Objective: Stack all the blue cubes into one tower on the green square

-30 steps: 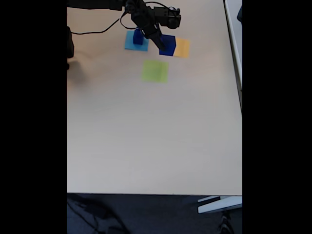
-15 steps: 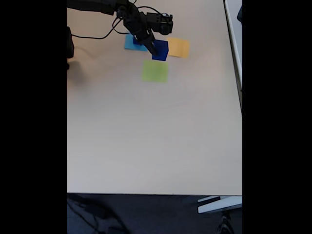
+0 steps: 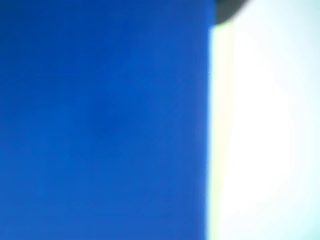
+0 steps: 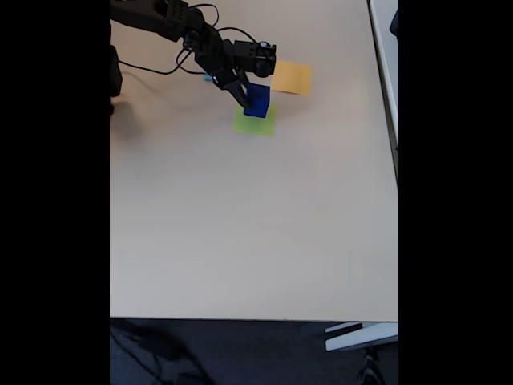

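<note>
Pincer (image 4: 250, 99) is pinching a blue cube (image 4: 257, 101), one dark finger (image 4: 239, 95) laid down the cube's left face in the fixed view, so it's clamped on it as far as I can make out. Going left to right from there: the black arm (image 4: 172, 20) reaches in from the upper left corner with a cable (image 4: 156, 70) drooping under it, and a tiny sliver of light-blue square (image 4: 208, 78) peeks out just left of the pincer, mostly hidden by the arm. Right under the pincer is the green square (image 4: 256, 124), and the cube overlaps its top edge; can't tell if it's touching the paper or hanging a bit above it. Up and to the right of the pincer, close by but apart, lies the orange square (image 4: 292, 77) flat on the beige table (image 4: 256, 224).

Wrist view is super blurry: the cube (image 3: 102, 120) is a flat blue wall over the left two thirds, then a thin pale yellow-green strip (image 3: 220, 130) right beside it, then washed-out white.
</note>
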{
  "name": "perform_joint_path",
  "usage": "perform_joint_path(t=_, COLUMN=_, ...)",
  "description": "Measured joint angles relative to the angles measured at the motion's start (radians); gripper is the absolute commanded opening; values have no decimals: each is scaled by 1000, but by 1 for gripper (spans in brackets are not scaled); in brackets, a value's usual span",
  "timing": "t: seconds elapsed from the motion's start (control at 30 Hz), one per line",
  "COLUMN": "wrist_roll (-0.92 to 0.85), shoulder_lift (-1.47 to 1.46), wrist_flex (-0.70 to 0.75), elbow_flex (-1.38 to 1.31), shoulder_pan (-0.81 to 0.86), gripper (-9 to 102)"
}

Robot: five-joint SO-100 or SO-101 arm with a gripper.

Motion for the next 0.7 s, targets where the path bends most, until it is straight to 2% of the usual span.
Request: perform_joint_path(t=0.7, wrist_roll=26, shoulder_lift=-17, wrist_flex=-170, elbow_flex=61, shoulder_pan=8, gripper=10)
